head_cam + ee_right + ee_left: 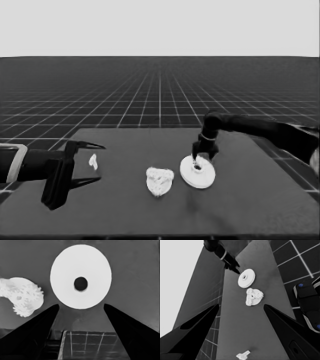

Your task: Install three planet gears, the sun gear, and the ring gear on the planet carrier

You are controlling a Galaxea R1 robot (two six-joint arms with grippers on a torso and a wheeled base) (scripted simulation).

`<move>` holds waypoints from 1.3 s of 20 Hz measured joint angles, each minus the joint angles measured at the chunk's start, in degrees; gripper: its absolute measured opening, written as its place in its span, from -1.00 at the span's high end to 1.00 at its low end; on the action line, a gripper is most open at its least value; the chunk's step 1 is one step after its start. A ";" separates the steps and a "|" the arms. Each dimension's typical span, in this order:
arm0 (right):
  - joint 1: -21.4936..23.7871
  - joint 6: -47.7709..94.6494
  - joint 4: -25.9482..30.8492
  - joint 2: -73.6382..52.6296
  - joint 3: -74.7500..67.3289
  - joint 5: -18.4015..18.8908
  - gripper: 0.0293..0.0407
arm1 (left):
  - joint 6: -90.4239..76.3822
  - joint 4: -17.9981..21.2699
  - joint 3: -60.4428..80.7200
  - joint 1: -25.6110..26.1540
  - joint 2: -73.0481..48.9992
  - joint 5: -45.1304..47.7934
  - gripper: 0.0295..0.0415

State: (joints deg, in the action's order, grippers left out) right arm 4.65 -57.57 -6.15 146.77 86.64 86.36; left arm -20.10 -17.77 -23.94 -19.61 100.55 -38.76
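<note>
The larger round part [198, 172], thick with a small centre hole, lies flat on the table right of centre; it also shows in the right wrist view [80, 277] and the left wrist view [246, 278]. My right gripper [204, 157] hangs open just over its far rim, its fingers [37, 325] astride nothing. To the left of the larger part lies the smaller round part [160, 181], mostly covered by small toothed gears [23, 296] clustered on it [253, 297]. My left gripper [102, 162] waits open at the table's left end.
A thin white piece [93, 161] lies on the table between the waiting left fingers, not held [243, 355]. Dark machinery with blue lights [307, 305] stands past the table's edge. The table's near edge [160, 234] runs along the bottom.
</note>
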 joint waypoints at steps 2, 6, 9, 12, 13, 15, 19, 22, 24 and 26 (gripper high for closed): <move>-0.10 0.44 0.43 1.85 4.06 0.18 -0.61 | 0.00 0.00 0.00 0.00 0.00 0.00 -0.49; -7.18 2.17 -5.15 4.08 9.35 -3.84 -0.61 | 0.00 0.00 0.00 0.00 0.00 0.00 -0.49; -10.19 3.41 -7.20 5.32 12.35 -5.86 -0.61 | 0.00 0.00 0.00 0.00 0.00 0.00 -0.49; -10.68 3.69 -7.58 5.60 13.02 -6.30 -0.61 | 0.00 0.00 0.00 0.00 0.00 0.00 -0.49; -10.73 3.72 -7.62 5.62 13.09 -6.34 -0.61 | 0.00 0.00 0.00 0.00 0.00 0.00 -0.49; -10.77 3.74 -7.66 5.64 13.15 -6.38 0.01 | 0.00 0.00 0.00 0.00 0.00 0.00 -0.49; -10.76 3.75 -7.67 5.65 13.18 -6.39 0.03 | 0.00 0.00 0.00 0.00 0.00 0.00 -0.49; -10.76 3.75 -7.67 5.66 13.18 -6.39 0.03 | 0.00 0.00 0.00 0.00 0.00 0.00 -0.49; -10.76 3.75 -7.67 5.66 13.18 -6.39 0.03 | 0.00 0.00 0.00 0.00 0.00 0.00 -0.49; -4.30 1.08 -2.66 3.22 7.22 -1.78 0.03 | 0.00 0.00 0.00 0.00 0.00 0.00 -0.49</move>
State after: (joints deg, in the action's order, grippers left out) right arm 0.35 -56.49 -8.81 149.99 93.86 84.58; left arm -20.10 -17.77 -23.94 -19.61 100.55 -38.76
